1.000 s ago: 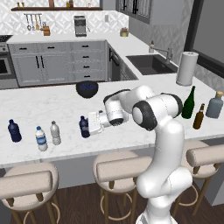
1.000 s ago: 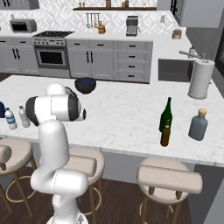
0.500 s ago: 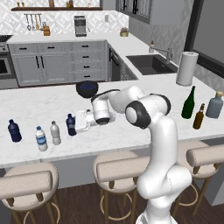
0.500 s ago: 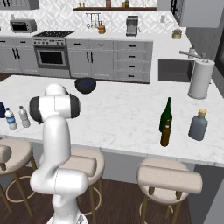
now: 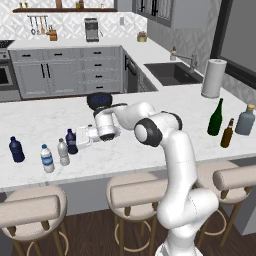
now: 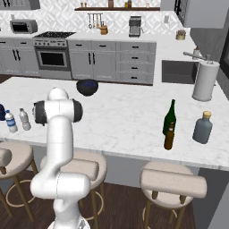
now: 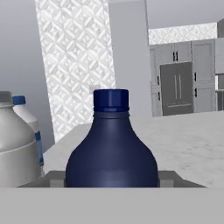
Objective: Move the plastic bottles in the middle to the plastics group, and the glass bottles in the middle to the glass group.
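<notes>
Since the gripper (image 5: pixel 77 141) is closed on the held navy bottle (image 5: pixel 71 144) at the left end of the table (image 5: pixel 165 107), the trouble to be feared lies on that side. At the far left a second navy bottle (image 5: pixel 16 149) is stood, then a clear bottle with a blue label (image 5: pixel 47 158), and just beside that a plain greyish bottle (image 5: pixel 63 152). The held navy bottle is kept upright just to the right of the greyish one, and whether its base touches the table cannot be told. In the hand view the greyish bottle (image 7: pixel 13 144) is seen close at the left edge, with the labelled bottle (image 7: pixel 27 116) behind it. Should the held bottle be carried further left or set down carelessly, the greyish bottle would probably be struck and pushed into the labelled one, and both could be toppled. Should the gripper be opened while the bottle is raised or tilted, the bottle could be dropped and rolled off the near edge. Behind the arm a dark bowl (image 5: pixel 100 99) is placed, which might be brushed when the arm is drawn back. Well apart at the right end, a green wine bottle (image 5: pixel 216 117), a slim brown bottle (image 5: pixel 227 133) just beside it, and a grey-blue bottle (image 5: pixel 245 120) are grouped, with a paper towel roll (image 5: pixel 213 78) behind; nothing there is threatened.
</notes>
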Available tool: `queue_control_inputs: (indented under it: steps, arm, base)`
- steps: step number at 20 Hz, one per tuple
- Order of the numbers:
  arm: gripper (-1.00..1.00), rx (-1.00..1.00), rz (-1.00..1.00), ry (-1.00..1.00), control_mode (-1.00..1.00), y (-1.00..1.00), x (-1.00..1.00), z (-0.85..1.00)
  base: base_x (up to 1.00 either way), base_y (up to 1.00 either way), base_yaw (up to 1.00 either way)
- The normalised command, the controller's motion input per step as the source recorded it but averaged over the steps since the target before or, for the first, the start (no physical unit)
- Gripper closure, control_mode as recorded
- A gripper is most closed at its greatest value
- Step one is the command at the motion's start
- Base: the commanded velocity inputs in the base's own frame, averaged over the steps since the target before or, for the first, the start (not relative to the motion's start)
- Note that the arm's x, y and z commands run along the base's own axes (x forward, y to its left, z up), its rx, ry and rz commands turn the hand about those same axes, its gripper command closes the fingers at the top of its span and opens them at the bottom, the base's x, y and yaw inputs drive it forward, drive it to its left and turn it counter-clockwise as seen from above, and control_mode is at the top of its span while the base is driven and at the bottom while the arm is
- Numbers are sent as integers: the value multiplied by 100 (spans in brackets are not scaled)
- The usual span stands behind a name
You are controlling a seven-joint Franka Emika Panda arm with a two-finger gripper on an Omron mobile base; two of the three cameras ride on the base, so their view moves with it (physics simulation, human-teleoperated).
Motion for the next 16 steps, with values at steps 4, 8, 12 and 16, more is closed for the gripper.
queue_control_inputs:
  steps: [4, 8, 12, 16]
  arm:
    - [100, 4, 7, 8, -100, 40, 25, -13]
    - [100, 3, 7, 3, -100, 27, 32, -13]
    - [100, 0, 9, 0, -100, 32, 14, -24]
    - [100, 0, 10, 0, -100, 18, 0, -31]
  base:
    - [0, 0, 0]
    - [0, 0, 0]
    - [0, 0, 0]
    - [0, 0, 0]
